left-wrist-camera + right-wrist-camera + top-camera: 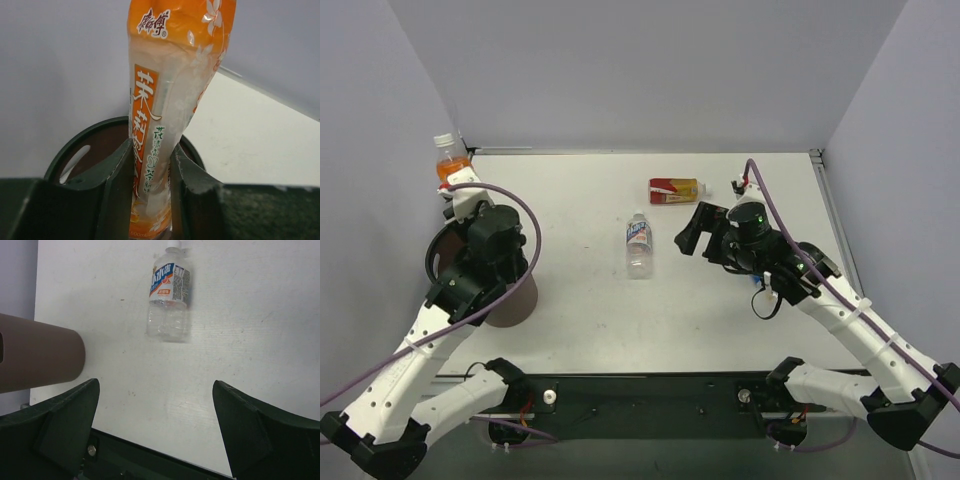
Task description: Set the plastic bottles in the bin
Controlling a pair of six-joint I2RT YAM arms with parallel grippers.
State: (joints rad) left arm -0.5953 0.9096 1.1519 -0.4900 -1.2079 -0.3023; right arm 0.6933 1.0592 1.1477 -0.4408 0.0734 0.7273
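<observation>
My left gripper (151,146) is shut on the orange bottle (170,95), which stands upright between the fingers. It hangs over the round bin (70,145) with the dark brown inside. In the top view this bottle (449,163) pokes out past the left gripper (462,192), and the bin (515,305) lies mostly under that arm. The clear white-labelled bottle (638,245) lies mid-table; it is also in the right wrist view, clear bottle (169,295). The red-and-yellow-labelled bottle (675,190) lies farther back. My right gripper (692,235) (156,385) is open and empty, just right of the clear bottle.
The bin's tan wall (40,360) shows at the left of the right wrist view. Grey walls close the table's left, back and right sides. A small blue object (757,283) peeks out under the right arm.
</observation>
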